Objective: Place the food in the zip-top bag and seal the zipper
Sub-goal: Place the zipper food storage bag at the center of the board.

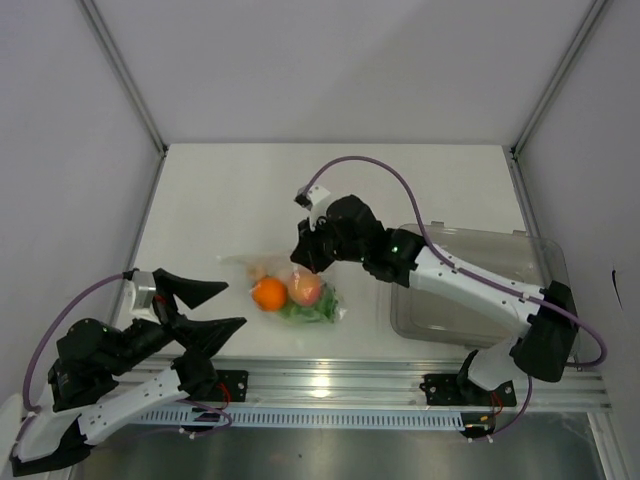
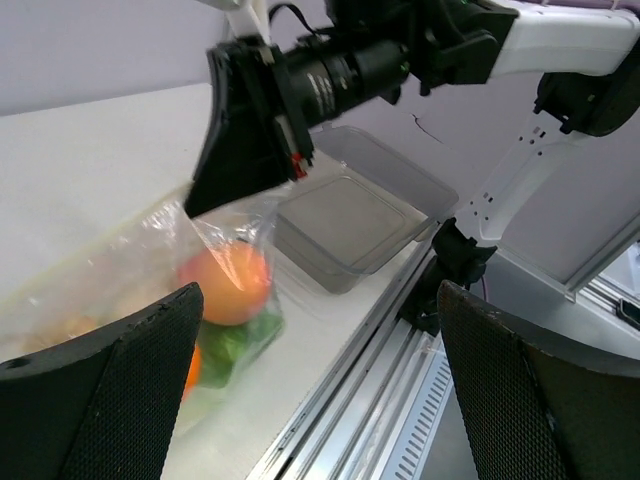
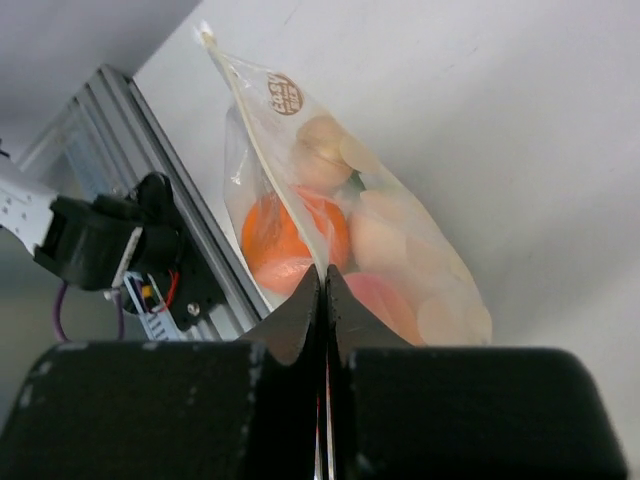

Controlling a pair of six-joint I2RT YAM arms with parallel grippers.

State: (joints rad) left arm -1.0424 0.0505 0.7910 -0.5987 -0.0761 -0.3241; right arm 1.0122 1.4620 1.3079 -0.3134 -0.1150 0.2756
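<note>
Pouch of clear crinkly plastic [image 1: 250, 268] hanging above white table [image 1: 220, 190], filled with round orange [image 1: 268, 293], reddish round fruit [image 1: 306, 289], green lettuce head [image 1: 315, 312], pale egg-like piece [image 3: 320, 150]. Pinched at thin mouth strip [image 3: 262, 160] by right gripper [image 3: 323, 272], fingers closed tight. Left gripper [image 1: 237, 306] spread wide, empty, just left of it. Rigid clear tray [image 1: 480, 245] apart, at right.

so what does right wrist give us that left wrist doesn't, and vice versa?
Only right wrist: a printed logo near the zipper. Only left wrist: the clear tray and the open left gripper. Both: the zip-top bag with the food inside, and the right gripper pinched shut on it.
</note>
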